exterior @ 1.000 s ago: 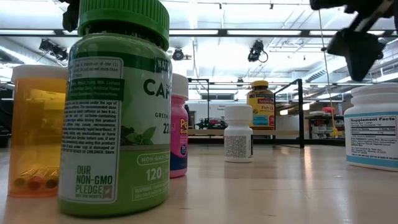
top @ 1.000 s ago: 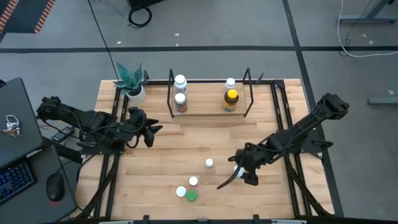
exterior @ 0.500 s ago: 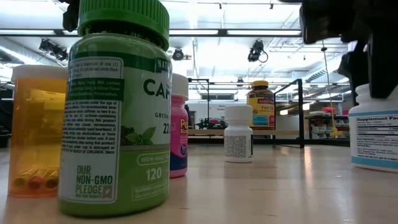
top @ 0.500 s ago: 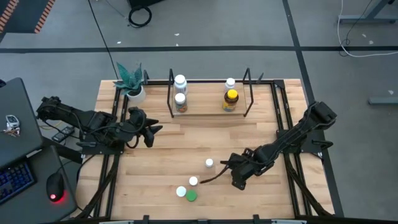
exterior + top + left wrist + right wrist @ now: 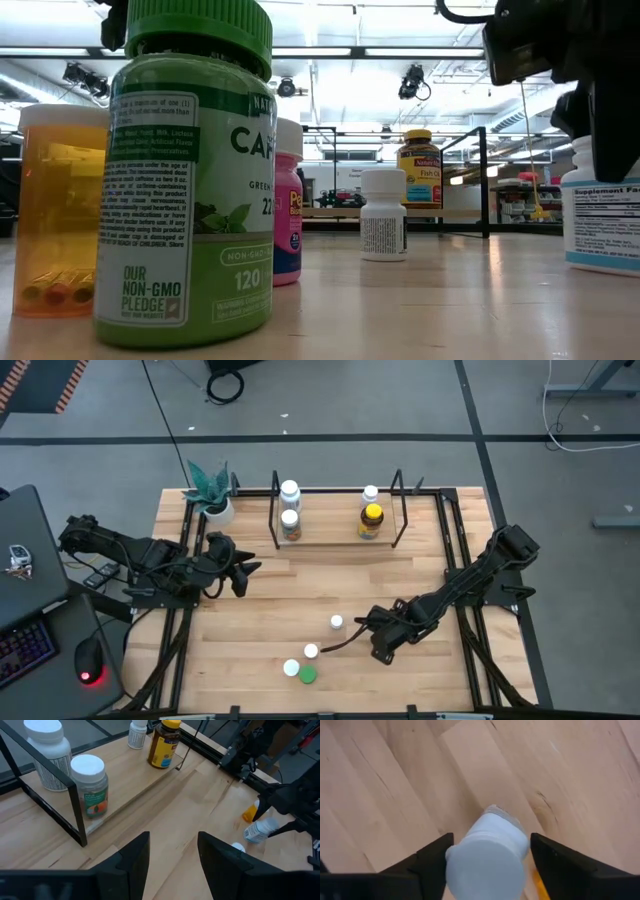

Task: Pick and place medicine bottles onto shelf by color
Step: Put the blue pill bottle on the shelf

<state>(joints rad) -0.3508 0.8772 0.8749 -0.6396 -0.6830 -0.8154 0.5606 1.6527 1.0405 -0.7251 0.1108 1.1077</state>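
As the right pincer (image 5: 487,870) stands spread around the white-capped bottle (image 5: 487,852) at lower right, you should pinch its light, slippery, rigid body below the cap.

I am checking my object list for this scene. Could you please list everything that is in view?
shelf: one, black rods, pale base, table far edge.
shelf bottles: four; two white-capped left, small white and yellow-capped amber right.
green-capped bottle: one, near edge.
white-capped bottles: three, near middle.
large white bottle: one, under right gripper.
potted plant: one, green, far left corner.
left gripper: jaws open, empty.
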